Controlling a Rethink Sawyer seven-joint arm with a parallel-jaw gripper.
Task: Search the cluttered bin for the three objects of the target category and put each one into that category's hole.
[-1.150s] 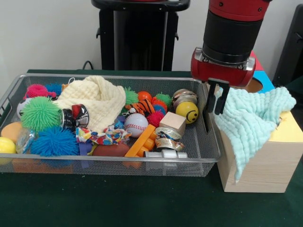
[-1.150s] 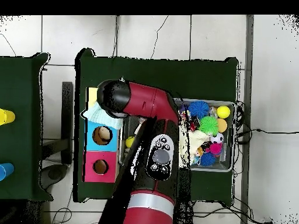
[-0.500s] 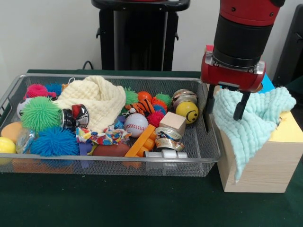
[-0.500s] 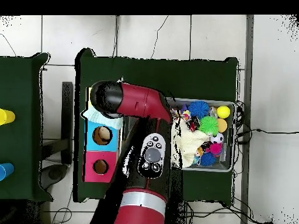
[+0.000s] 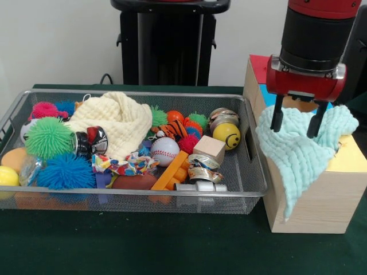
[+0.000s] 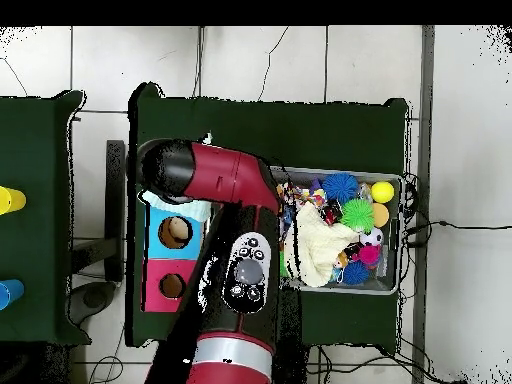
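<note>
the gripper [image 5: 295,121] hangs over the wooden box [image 5: 321,200], fingers spread apart with nothing between them, tips just above the mint cloth [image 5: 304,152] draped on the box top. to finish well, it probably needs to pinch a fold and push it squarely down into the hole. the cloth sits directly under the fingers, outside the wire bin [image 5: 252,189], spilling down the box's front.

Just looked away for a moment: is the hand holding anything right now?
Hand: open, holding nothing, fingers just above the mint cloth on the wooden box.
</note>
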